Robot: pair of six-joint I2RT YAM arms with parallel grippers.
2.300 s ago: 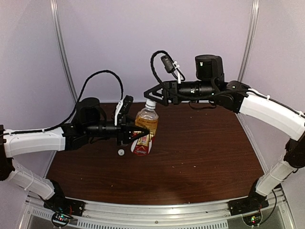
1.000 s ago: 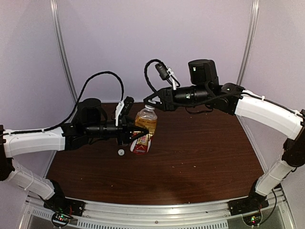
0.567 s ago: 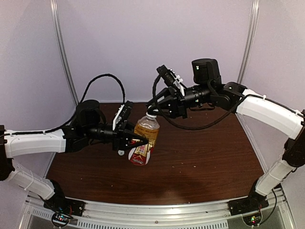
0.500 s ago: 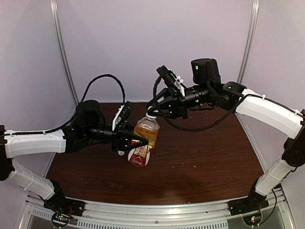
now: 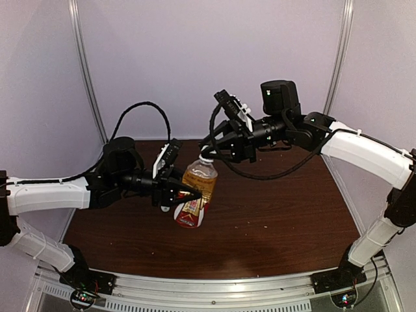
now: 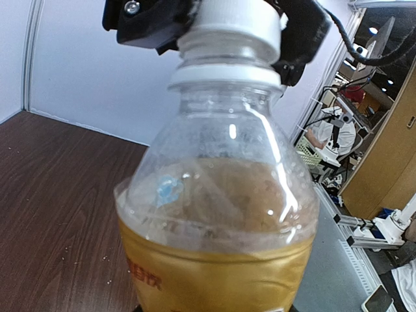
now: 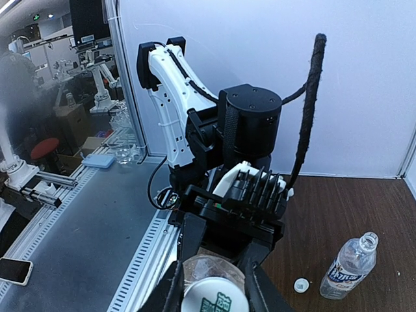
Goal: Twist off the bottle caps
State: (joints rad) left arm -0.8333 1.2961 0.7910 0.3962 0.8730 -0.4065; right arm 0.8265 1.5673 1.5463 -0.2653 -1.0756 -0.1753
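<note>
Grip: right gripper (image 7: 211,279) pinched shut on white cap (image 6: 231,26), top of amber bottle (image 6: 214,221). Below, left gripper (image 5: 184,193) clamped on amber bottle at label, holding it tilted, off table (image 5: 279,208). Well aside of amber bottle, clear bottle (image 7: 351,265), neck open, loose cap (image 7: 300,284) just beside. Judged step: unscrewing second cap, raised above neck ring. Next: rotate about neck axis, firm counter-hold below, then lift straight off.
</note>
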